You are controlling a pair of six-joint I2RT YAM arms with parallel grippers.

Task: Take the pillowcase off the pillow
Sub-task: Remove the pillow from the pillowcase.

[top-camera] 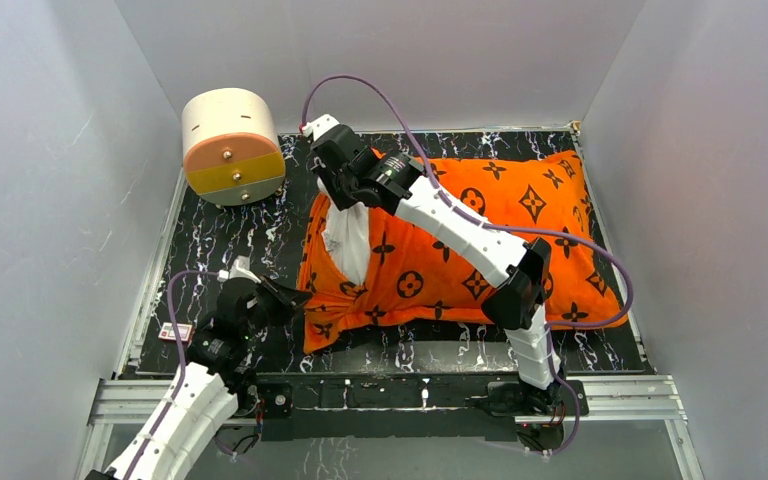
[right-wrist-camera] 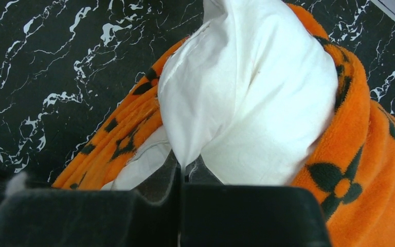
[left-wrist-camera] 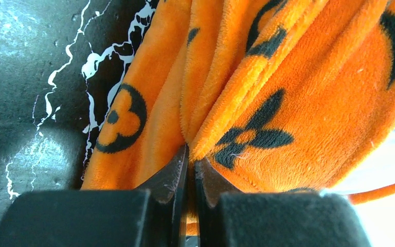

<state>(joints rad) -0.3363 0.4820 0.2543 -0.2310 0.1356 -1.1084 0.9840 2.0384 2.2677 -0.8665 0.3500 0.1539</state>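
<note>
The orange pillowcase (top-camera: 480,240) with black motifs lies across the black marbled floor, with its open end at the left. There the white pillow (top-camera: 345,240) bulges out of the opening. My right gripper (top-camera: 345,200) hangs over that opening and is shut on a pinch of the white pillow (right-wrist-camera: 252,92) fabric, with orange pillowcase (right-wrist-camera: 360,154) rim around it; its jaws (right-wrist-camera: 184,167) meet on the cloth. My left gripper (top-camera: 295,298) is at the near-left corner, shut on a fold of the pillowcase (left-wrist-camera: 298,92), with fabric gathered between its jaws (left-wrist-camera: 191,162).
A cream-and-orange cylinder (top-camera: 230,147) stands at the back left of the floor. A small red-and-white card (top-camera: 175,331) lies by the left arm. White walls close in on three sides. A purple cable (top-camera: 600,250) loops over the pillowcase's right end.
</note>
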